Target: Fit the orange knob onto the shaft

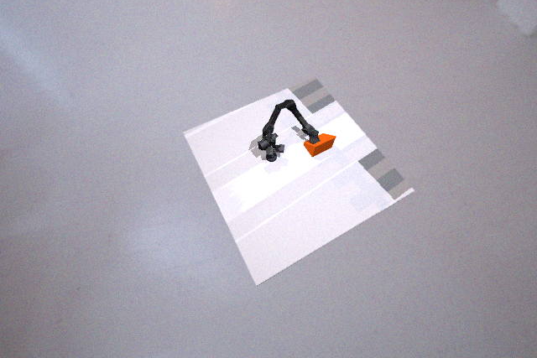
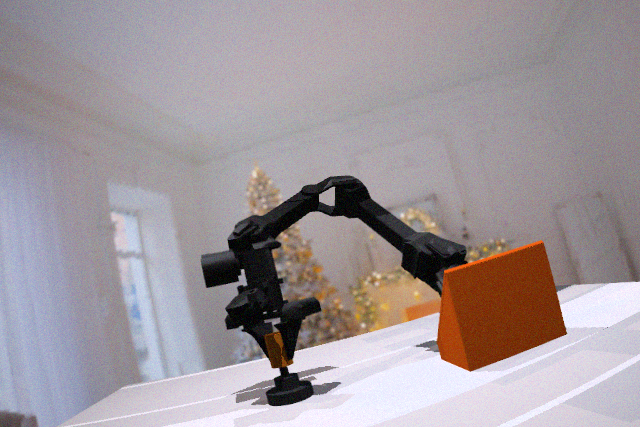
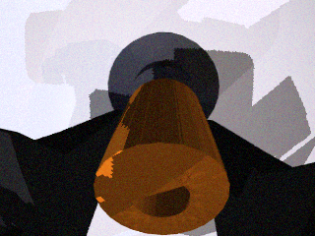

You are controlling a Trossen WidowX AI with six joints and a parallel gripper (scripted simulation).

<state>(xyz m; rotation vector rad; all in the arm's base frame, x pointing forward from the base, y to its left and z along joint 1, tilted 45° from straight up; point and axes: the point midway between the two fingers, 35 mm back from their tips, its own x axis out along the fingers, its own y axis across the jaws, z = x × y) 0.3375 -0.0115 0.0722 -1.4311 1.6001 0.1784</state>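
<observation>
With its two fingers closed on the sides of the orange knob [image 2: 278, 350] [image 3: 162, 182], the gripper [image 2: 275, 347] [image 3: 163, 124] points down above the round pedestal [image 2: 289, 392] [image 3: 164, 59]. The knob is upright or nearly so, above the pedestal's broad base and apart from it, and a short dark piece of the shaft [image 2: 283, 371] shows between the knob's lower end and the pedestal. Whether the shaft's tip is inside the knob cannot be told. In the wrist view, the knob's near end shows a dark hole with one straight side, and its far end overlaps the pedestal's disc. Above the pedestal, the black arm [image 1: 277, 112] [image 2: 382, 220] rises from the gripper, bends at a high elbow and slopes down to its far end beside an orange wedge-shaped block [image 1: 323, 145] [image 2: 504, 308]. That block stands on the pale table [image 1: 277, 232] [image 2: 387, 391], well apart from the pedestal, which also stands on the table. Grey shadows lie around the pedestal.
</observation>
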